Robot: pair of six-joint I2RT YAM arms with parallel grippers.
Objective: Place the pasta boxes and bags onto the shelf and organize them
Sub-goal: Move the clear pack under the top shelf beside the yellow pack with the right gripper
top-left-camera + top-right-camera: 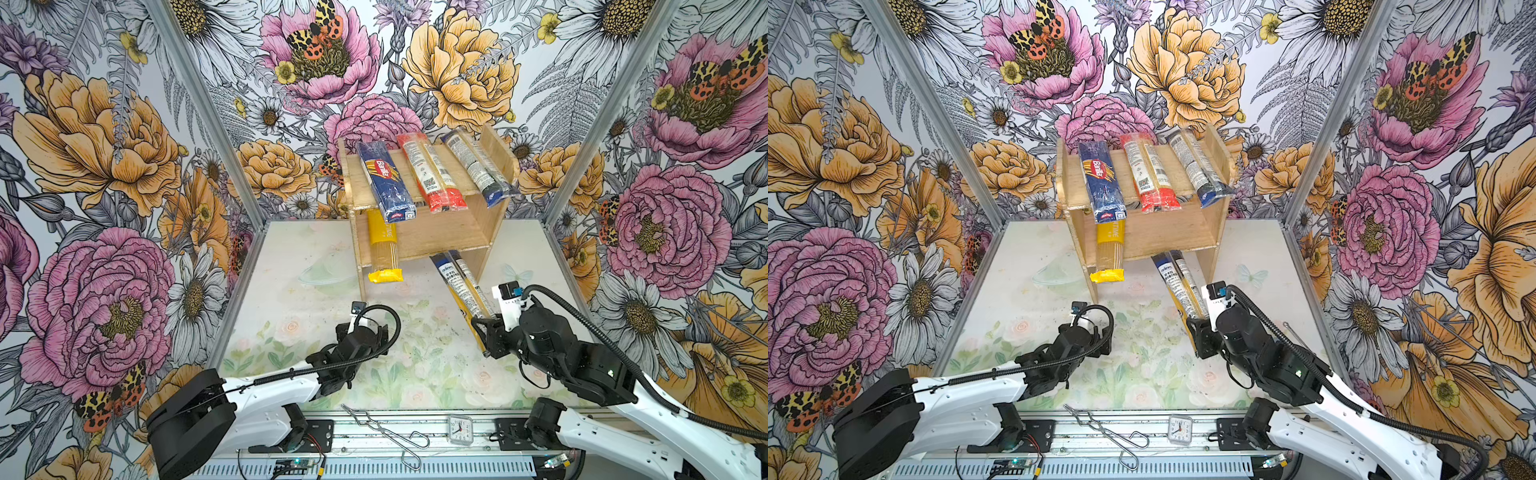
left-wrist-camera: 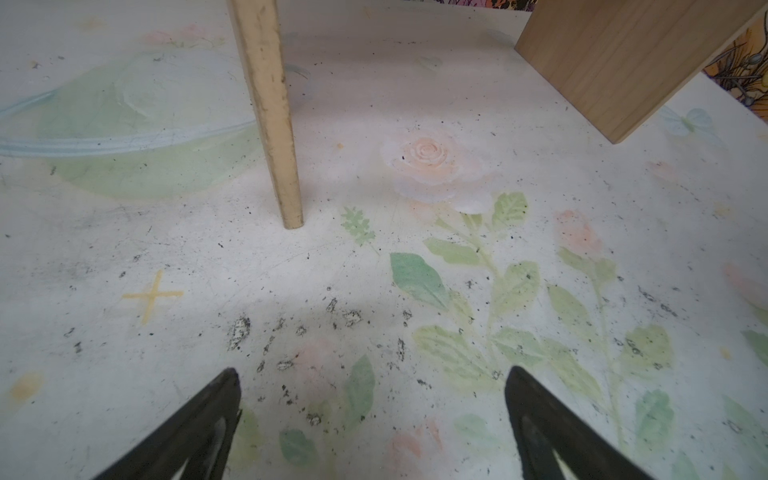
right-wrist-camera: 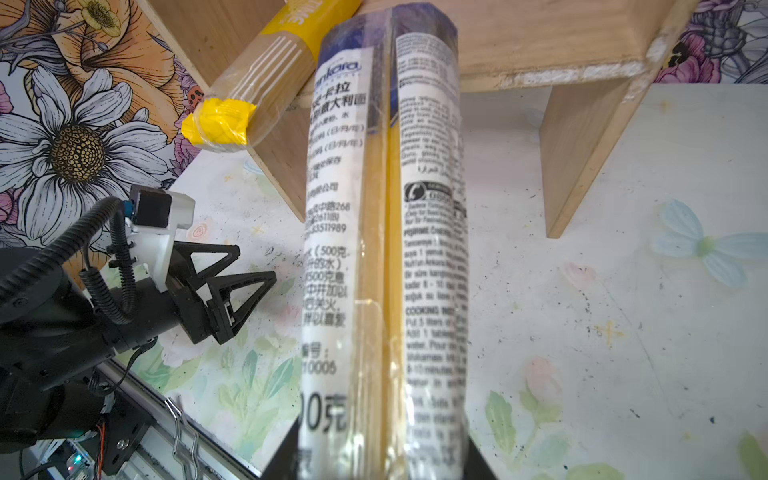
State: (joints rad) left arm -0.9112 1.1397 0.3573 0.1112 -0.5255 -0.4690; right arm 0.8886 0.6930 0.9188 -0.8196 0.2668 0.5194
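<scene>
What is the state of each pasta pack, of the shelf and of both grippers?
Shelf: upright.
Barilla pack: lying on top board, front end overhanging.
Red-ended pack: lying on top board, overhanging.
Dark-ended pack: lying on top board, overhanging.
Yellow pack: lying on lower board, overhanging.
Ankara pack: held tilted, far end at lower board's edge.
Left gripper: open, empty.
Right gripper: shut on Ankara pack.
</scene>
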